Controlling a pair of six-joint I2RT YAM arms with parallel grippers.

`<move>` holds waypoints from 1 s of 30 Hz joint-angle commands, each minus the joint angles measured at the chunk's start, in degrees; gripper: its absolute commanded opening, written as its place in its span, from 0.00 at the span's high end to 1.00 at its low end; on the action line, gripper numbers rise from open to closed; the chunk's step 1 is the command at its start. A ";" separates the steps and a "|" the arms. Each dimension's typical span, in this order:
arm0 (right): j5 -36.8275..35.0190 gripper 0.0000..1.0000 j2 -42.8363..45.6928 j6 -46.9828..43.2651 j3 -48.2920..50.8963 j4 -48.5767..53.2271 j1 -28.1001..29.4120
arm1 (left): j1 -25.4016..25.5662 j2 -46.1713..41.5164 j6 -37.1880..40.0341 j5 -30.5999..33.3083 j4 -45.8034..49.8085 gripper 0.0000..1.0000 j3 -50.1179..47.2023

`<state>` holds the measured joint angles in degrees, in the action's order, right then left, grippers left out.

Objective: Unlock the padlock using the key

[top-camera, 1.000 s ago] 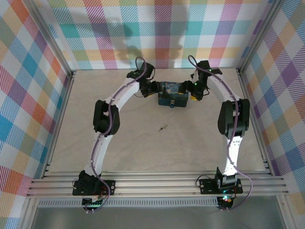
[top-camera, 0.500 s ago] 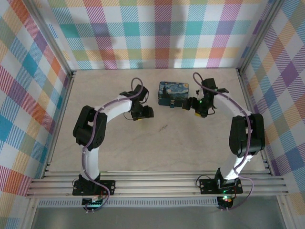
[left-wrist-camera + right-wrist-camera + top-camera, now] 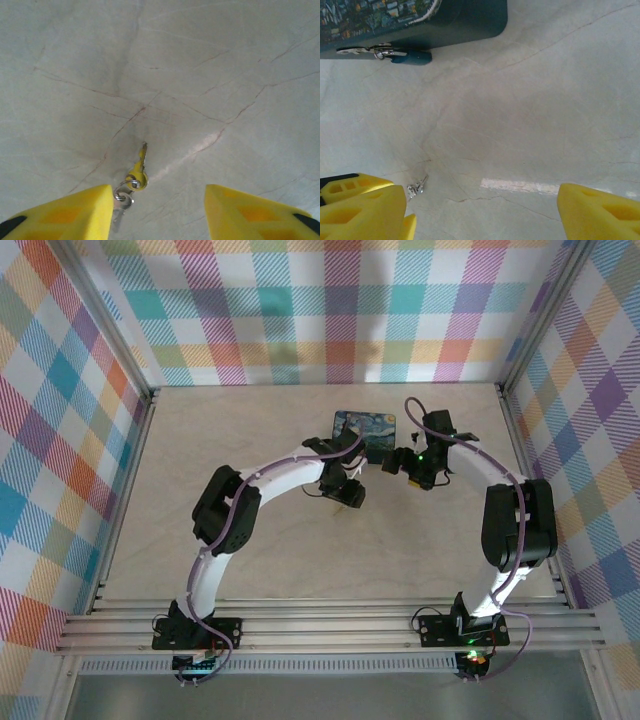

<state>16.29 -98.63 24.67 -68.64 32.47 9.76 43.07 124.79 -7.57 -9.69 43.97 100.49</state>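
Observation:
The key [image 3: 139,167], a small yellow-headed key on a ring with a second silver key, lies flat on the pale table. My left gripper [image 3: 157,212] hovers over it, open, with the key close to its left finger [image 3: 65,212] and untouched. In the top view the left gripper [image 3: 347,493] is in the middle of the table. The padlock [image 3: 409,56], tiny with a dark blue body and silver shackle, hangs at the front of the starry-night tin [image 3: 420,20]. My right gripper [image 3: 480,215] is open and holds nothing, a little way back from the tin [image 3: 365,426]. The key [image 3: 417,186] also lies ahead of it at the left.
The marbled table [image 3: 250,440] is fenced by aluminium rails and checked cloth walls. The tin stands near the back, between the two wrists. The right gripper [image 3: 397,466] sits just right of the tin's front.
The left arm pulled away from the tin, swung left, then came in over the key at the centre. The right gripper backed off the tin slightly.

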 commanded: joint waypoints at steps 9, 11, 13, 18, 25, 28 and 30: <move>0.11 0.20 2.30 -0.15 3.51 -1.73 0.08 | 0.08 3.47 4.36 0.86 6.89 0.57 2.41; 0.49 0.20 2.06 -0.06 3.39 -1.79 0.09 | 0.36 3.62 4.61 1.19 7.01 0.56 2.45; 0.57 0.20 2.03 -0.06 3.10 -1.79 0.08 | 0.99 3.68 4.98 2.36 7.10 0.56 2.43; 0.50 0.20 2.05 -0.07 2.72 -1.74 0.08 | 2.02 4.01 5.13 7.23 6.99 0.57 2.74; 0.41 0.20 2.74 -0.14 3.32 -1.79 0.08 | 2.47 4.79 6.00 8.55 5.85 0.68 3.29; 0.24 0.20 3.10 -0.10 3.51 -1.80 0.08 | 2.46 4.38 6.47 8.49 5.99 0.80 2.86; 0.38 0.20 3.18 0.13 3.68 -2.01 0.09 | 2.52 3.19 6.81 7.88 5.19 0.87 1.61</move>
<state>16.05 -97.65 24.67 -65.47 31.00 9.76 44.82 128.49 -1.76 -2.04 49.34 102.39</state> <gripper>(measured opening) 0.798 0.146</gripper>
